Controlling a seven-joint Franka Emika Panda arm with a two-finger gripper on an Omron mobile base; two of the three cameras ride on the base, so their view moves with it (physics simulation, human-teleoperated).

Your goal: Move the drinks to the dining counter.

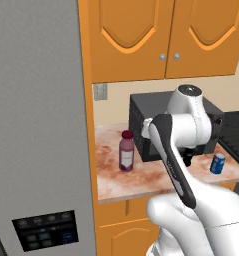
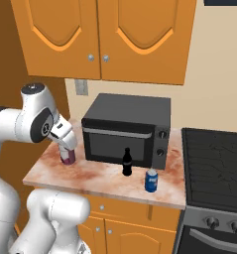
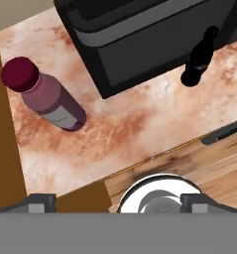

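Hand view looks down on the marbled worktop [image 3: 140, 124], with the purple bottle [image 3: 50, 96] standing upright near its left end, red cap on, close to the brown side panel. The two finger tips sit far apart at the bottom of that view, spread wide with nothing between them, so the gripper [image 3: 117, 201] is released and empty.

From the right base view the hand [image 2: 64, 136] hangs in front of the purple bottle [image 2: 67, 157], which is partly hidden behind it. I cannot tell from there whether it touches the cap, though the hand view suggests a gap. The blue can [image 2: 151, 180] stands further right near the front edge of the worktop, well apart from the bottle, and a thin black bottle [image 2: 126, 162] stands between them in front of the microwave [image 2: 127, 130].

The left base view shows the same bottle [image 1: 126, 151] to the left of the microwave [image 1: 141, 130] and the can [image 1: 217, 163] off to the right, under the orange cabinets [image 1: 161, 37].

All three drinks are on this worktop, so I would say nothing has been carried across yet; this looks like the approach for the first pick. The next move seems to call for lowering the open fingers around the bottle's body, centred so it isn't knocked over, closing firmly, then lifting straight up before the base drives off to the dining counter.
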